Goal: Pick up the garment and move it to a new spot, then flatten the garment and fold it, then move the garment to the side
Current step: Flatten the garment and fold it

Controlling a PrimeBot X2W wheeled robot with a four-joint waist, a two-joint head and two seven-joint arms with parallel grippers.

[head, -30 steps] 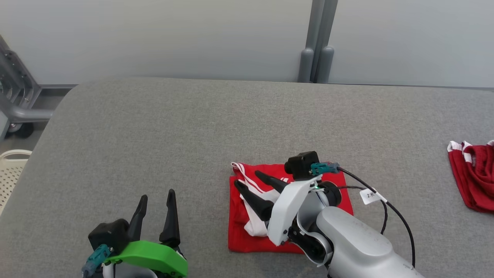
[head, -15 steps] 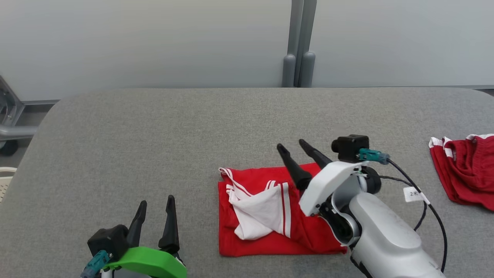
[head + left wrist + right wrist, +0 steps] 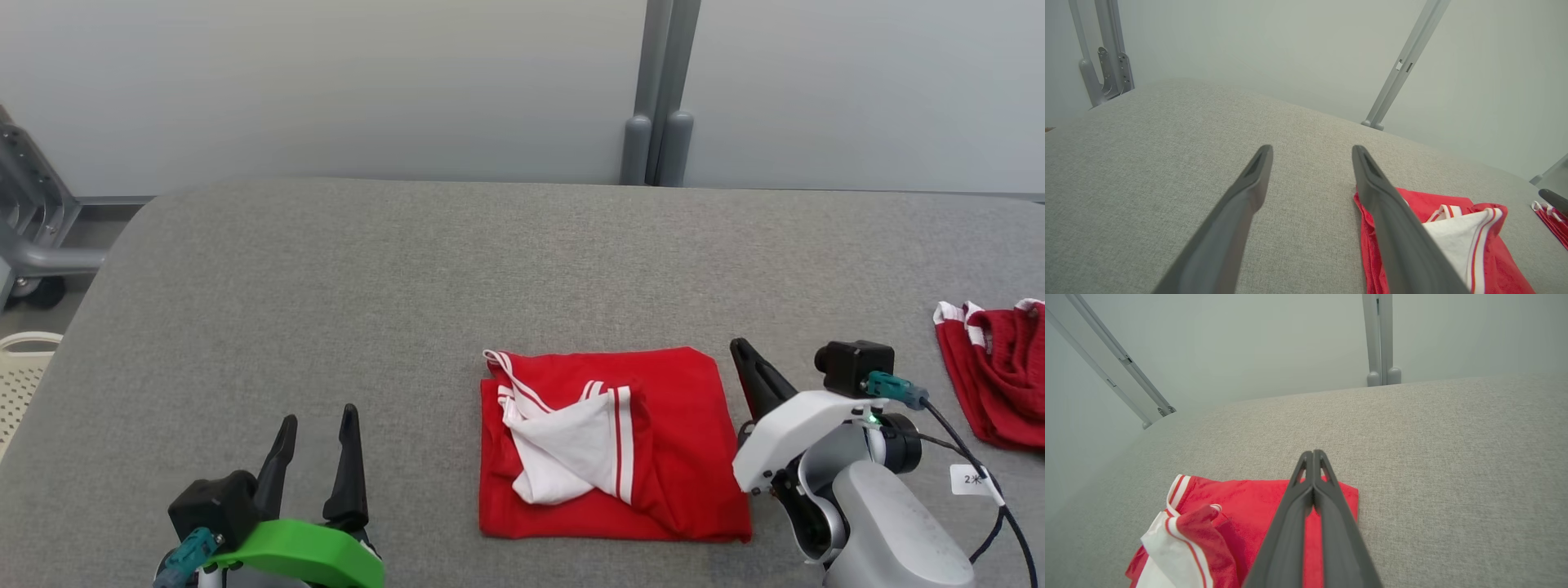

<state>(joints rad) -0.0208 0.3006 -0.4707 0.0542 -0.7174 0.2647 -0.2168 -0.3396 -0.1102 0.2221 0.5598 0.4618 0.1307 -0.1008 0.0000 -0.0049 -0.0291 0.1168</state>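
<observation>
Folded red garment (image 3: 604, 441), a white panel with red stripes turned up on top, lying flat on the grey fabric counter (image 3: 408, 286), near the front edge and right of centre. Right gripper (image 3: 741, 351): fingers pressed together, holding nothing, just beside the garment's right edge. Left gripper (image 3: 318, 416): fingers spread wide, empty, well apart from the garment on its left side. A crumpled second garment (image 3: 996, 367), also red, lies at the counter's far right.

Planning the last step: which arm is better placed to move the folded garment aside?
Probably right: the right gripper, shut, sits beside the right edge of the garment; the left gripper, open, is farther off.
</observation>
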